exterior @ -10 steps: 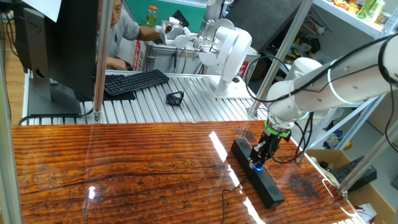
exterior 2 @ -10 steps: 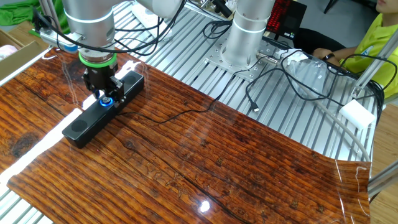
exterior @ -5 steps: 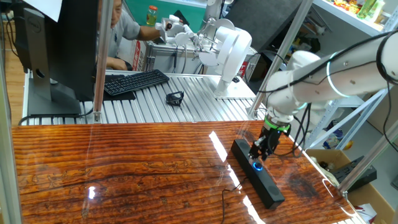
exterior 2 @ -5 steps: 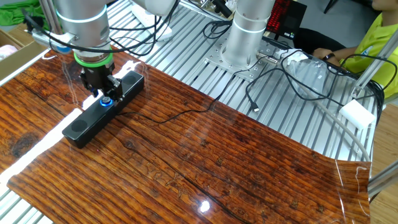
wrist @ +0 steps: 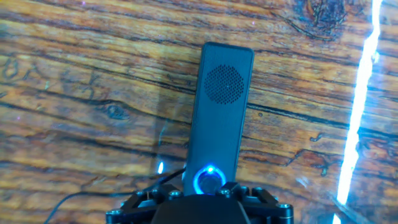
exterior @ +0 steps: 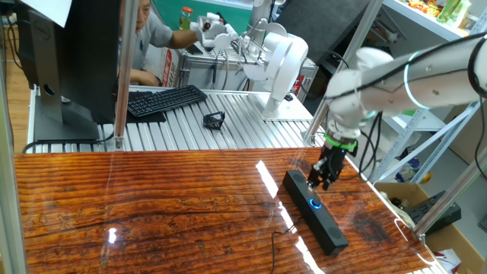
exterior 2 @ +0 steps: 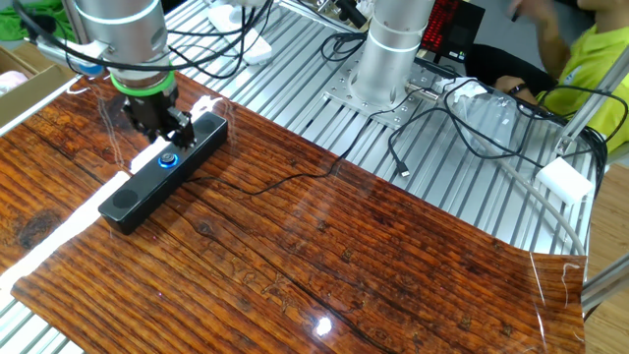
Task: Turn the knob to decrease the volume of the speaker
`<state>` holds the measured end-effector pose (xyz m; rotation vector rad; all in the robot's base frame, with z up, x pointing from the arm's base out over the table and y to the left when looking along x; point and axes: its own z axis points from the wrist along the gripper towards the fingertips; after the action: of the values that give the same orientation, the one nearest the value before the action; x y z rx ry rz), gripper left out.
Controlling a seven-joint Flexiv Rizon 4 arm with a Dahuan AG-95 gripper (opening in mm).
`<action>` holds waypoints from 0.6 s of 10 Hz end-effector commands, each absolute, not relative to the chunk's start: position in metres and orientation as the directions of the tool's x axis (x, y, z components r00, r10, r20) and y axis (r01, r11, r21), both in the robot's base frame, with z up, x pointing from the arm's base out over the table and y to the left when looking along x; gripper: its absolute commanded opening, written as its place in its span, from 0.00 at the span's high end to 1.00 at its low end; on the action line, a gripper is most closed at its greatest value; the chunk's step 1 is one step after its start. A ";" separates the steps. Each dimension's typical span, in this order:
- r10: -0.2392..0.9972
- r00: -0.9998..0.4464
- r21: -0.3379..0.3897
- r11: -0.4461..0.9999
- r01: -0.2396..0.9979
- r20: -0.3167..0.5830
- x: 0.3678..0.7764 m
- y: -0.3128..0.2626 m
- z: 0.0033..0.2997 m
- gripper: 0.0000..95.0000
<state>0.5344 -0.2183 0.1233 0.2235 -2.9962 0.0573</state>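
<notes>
The speaker point(exterior: 325, 221) is a long black bar lying on the wooden table point(exterior: 152, 205), also seen in the other fixed view as the speaker point(exterior 2: 136, 193) and in the hand view as the speaker point(wrist: 221, 118). Its knob point(exterior: 315, 203) glows blue and shows uncovered, as the knob point(exterior 2: 169, 159) and the knob point(wrist: 209, 180). My gripper point(exterior: 320, 180) hangs a little above the bar, just past the knob, touching nothing. In the other fixed view the gripper point(exterior 2: 157, 124) stands over the bar's middle. In the hand view the gripper point(wrist: 201, 190) has its fingers apart, the knob showing below the gap.
A thin black cable point(exterior 2: 280, 180) runs from the speaker across the table. Behind the table are a black keyboard point(exterior: 163, 100), a monitor point(exterior: 70, 61), a small black object point(exterior: 214, 119), a white robot base point(exterior: 280, 67), and a person point(exterior: 148, 38). Loose cables point(exterior 2: 447, 108) lie on the metal slats.
The gripper has lifted off the knob, mostly straight up. The blue knob, earlier covered between the fingers, now shows free. The speaker has not moved.
</notes>
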 end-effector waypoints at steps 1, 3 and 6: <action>-0.073 -0.987 -0.061 0.995 -0.083 0.145 0.511 -0.198 0.141 0.60; 0.003 -0.989 -0.069 0.998 -0.007 0.150 0.490 -0.176 0.150 0.60; 0.127 -0.978 -0.075 0.990 0.116 0.168 0.451 -0.133 0.156 0.60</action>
<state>0.4674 -0.1480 0.1529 -0.1082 -2.9660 0.0972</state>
